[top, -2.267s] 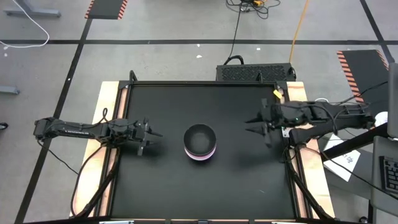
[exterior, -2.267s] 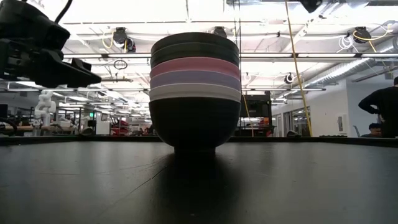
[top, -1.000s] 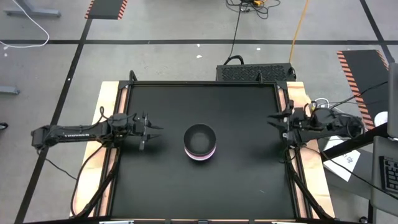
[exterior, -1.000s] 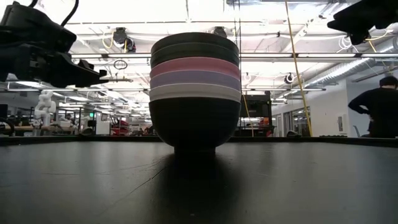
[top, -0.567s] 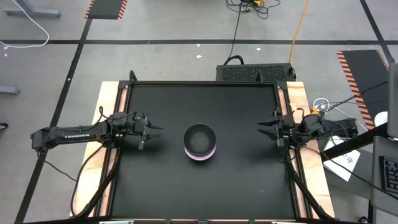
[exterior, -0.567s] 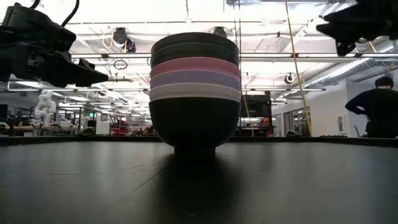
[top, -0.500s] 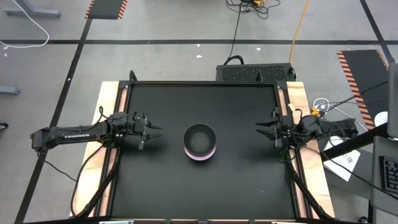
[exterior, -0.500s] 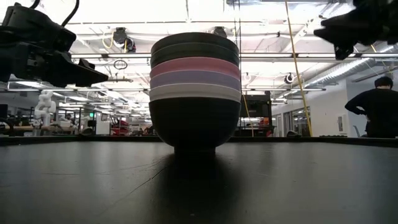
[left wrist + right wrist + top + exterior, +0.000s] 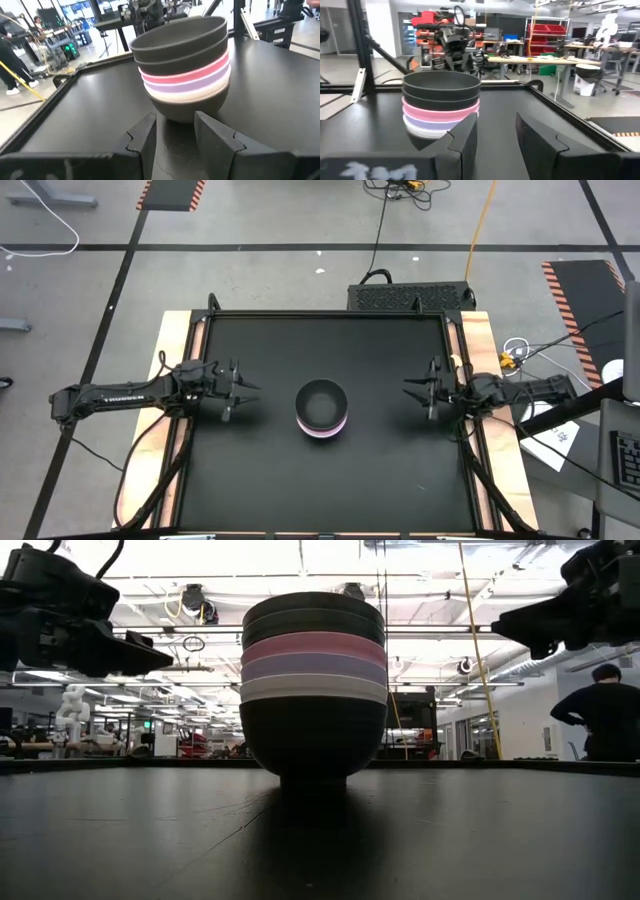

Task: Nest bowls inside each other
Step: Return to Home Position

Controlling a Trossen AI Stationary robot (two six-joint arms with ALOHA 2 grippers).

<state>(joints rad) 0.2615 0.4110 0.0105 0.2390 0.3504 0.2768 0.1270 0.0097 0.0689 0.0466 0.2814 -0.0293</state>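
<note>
The bowls (image 9: 322, 410) stand nested in one stack in the middle of the black table, a black bowl on top. In the low view the stack (image 9: 313, 690) rests on the bottom black bowl's foot, with white, lavender, pink and black rims above it. My left gripper (image 9: 242, 394) hovers open to the stack's left, pointing at it (image 9: 182, 65). My right gripper (image 9: 415, 394) hovers open to its right, near the table's right edge, also pointing at it (image 9: 441, 107). Neither gripper has anything between its fingers.
The black table top (image 9: 260, 470) has pale wooden strips (image 9: 172, 350) along its left and right sides. A black box (image 9: 410, 295) sits past the far edge. Papers (image 9: 555, 435) lie off to the right. A person (image 9: 610, 715) stands in the room behind.
My right gripper has come down and moved from over the table's right edge toward the bowls, levelling out. The stack has stayed as it was.
</note>
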